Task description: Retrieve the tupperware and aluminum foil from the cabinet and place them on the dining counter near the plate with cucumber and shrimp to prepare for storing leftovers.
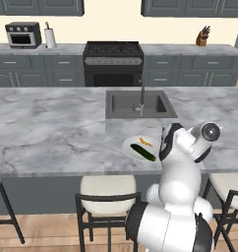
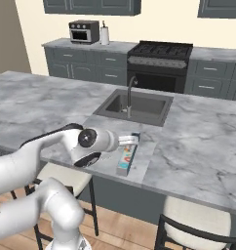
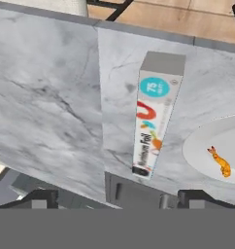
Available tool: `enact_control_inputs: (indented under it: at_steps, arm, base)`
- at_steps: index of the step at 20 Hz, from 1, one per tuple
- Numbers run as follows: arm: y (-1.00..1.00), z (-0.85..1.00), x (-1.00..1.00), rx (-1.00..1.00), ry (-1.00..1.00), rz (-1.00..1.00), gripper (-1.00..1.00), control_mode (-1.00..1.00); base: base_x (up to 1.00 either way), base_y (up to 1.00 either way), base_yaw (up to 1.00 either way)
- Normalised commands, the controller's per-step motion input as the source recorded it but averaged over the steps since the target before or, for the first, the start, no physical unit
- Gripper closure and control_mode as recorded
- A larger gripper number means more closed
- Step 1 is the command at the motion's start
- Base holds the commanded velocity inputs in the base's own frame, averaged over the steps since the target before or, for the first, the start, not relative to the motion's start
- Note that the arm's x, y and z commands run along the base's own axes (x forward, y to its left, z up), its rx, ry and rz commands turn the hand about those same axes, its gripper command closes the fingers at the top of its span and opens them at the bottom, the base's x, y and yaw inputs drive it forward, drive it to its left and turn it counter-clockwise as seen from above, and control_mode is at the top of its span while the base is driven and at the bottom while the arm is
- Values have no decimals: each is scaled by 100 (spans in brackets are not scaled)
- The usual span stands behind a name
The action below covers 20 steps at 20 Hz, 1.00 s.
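Note:
The aluminum foil is a long light-grey carton with red and teal marks, lying flat on the marble dining counter. It rests beside the white plate that holds an orange shrimp. My gripper hovers just above the carton, open, its dark fingertips spread wide and touching nothing. In the left base view the plate carries the dark green cucumber and the shrimp, just left of my arm. The tupperware is out of view.
A sink with a faucet is set into the counter beyond the plate. White-cushioned stools stand at the near edge. A stove, toaster oven and knife block line the back wall.

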Motion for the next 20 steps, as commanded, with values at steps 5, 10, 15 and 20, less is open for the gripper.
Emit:
enact_control_inputs:
  at_steps: [5,10,15,20]
  arm:
    - [19,100,-41,-1,1,2,-100,-100]
    - [54,100,-18,0,13,9,-100,-100]
    - [64,66,-54,-4,7,24,-100,-100]
    - [47,63,-59,-5,2,24,-100,-100]
  base:
    - [0,0,0]
    - [0,0,0]
    - [0,0,0]
    - [0,0,0]
